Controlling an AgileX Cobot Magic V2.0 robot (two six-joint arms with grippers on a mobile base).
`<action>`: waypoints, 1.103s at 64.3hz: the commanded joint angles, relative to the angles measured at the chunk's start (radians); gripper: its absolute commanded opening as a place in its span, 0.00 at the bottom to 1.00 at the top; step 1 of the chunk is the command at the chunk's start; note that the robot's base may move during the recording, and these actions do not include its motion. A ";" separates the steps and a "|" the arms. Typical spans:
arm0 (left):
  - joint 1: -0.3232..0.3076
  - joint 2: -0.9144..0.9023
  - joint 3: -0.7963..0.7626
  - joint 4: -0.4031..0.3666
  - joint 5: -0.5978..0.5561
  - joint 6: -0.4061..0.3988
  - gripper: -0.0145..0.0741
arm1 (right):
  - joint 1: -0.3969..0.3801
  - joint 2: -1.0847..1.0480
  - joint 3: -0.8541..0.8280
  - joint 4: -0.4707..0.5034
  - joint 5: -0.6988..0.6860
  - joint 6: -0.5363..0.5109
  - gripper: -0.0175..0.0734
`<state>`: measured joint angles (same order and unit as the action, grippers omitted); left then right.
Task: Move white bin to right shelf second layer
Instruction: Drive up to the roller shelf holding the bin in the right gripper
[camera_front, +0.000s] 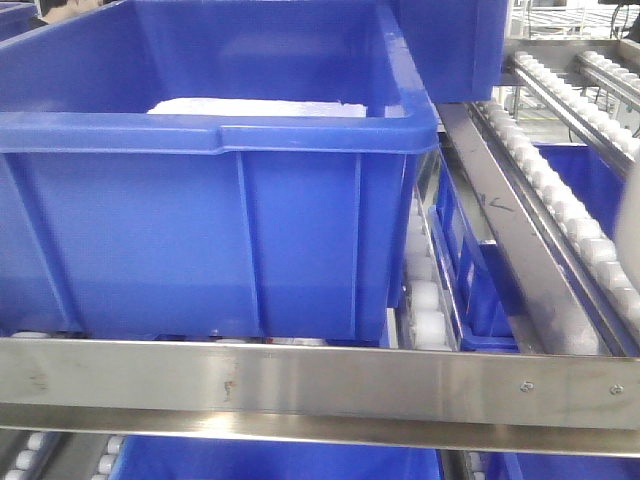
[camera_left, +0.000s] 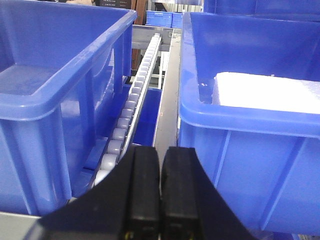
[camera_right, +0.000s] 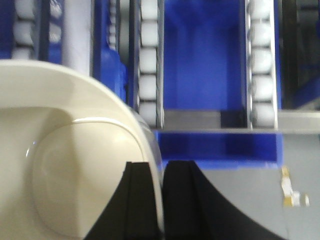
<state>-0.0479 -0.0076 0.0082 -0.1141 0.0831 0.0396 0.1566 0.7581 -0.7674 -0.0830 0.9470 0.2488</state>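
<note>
The white bin (camera_right: 60, 165) fills the left of the right wrist view, a cream glossy tub seen from above with its inside showing. My right gripper (camera_right: 161, 172) is shut on the bin's right wall, one finger inside and one outside. Beyond it lies the shelf with white roller tracks (camera_right: 149, 65) and a flat steel rail (camera_right: 200, 122). In the front view the roller tracks (camera_front: 560, 190) run back on the right. A pale blur at that view's right edge (camera_front: 630, 235) may be the bin. My left gripper (camera_left: 161, 165) is shut and empty, between two blue crates.
A large blue crate (camera_front: 210, 220) with a white slab (camera_front: 260, 106) inside fills the front view, behind a brushed-steel front rail (camera_front: 320, 385). Another blue crate (camera_left: 45, 100) stands left of my left gripper. More blue crates (camera_right: 205, 65) sit below the rollers.
</note>
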 joint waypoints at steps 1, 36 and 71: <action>-0.003 -0.018 0.028 0.000 -0.083 -0.005 0.26 | -0.006 -0.002 -0.030 -0.013 -0.094 -0.003 0.26; -0.003 -0.018 0.028 0.000 -0.083 -0.005 0.26 | -0.062 0.081 -0.033 0.025 -0.257 -0.131 0.26; -0.003 -0.018 0.028 0.000 -0.083 -0.005 0.26 | -0.506 0.364 -0.033 0.645 -0.449 -0.914 0.26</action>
<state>-0.0479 -0.0076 0.0082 -0.1141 0.0831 0.0396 -0.3085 1.0949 -0.7674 0.4295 0.5718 -0.5299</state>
